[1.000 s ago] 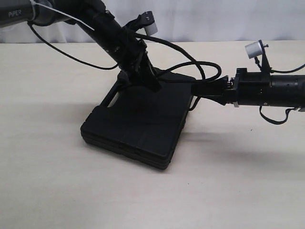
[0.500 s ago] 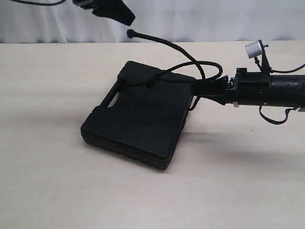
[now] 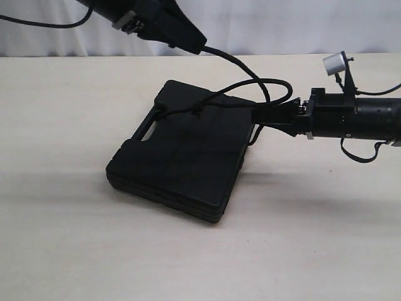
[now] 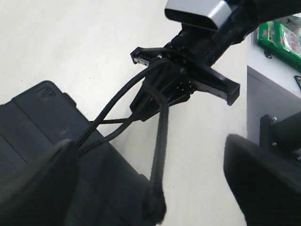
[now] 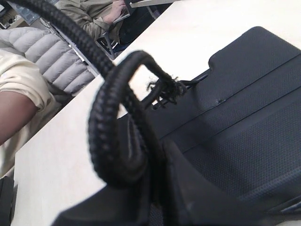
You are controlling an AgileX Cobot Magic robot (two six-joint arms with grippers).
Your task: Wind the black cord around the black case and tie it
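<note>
Worktop (image 3: 313,238) in pale beige, with the black case (image 3: 182,157) lying flat on it. The black cord (image 3: 241,66) crosses the case's far end, knotted on the lid near the handle slot. At the case's right edge the right end effector (image 3: 258,119) is clamped on a cord loop. Above the case's far side the left end effector (image 3: 195,42) hangs, fingers spread wide, the cord's free end loose between them.
</note>
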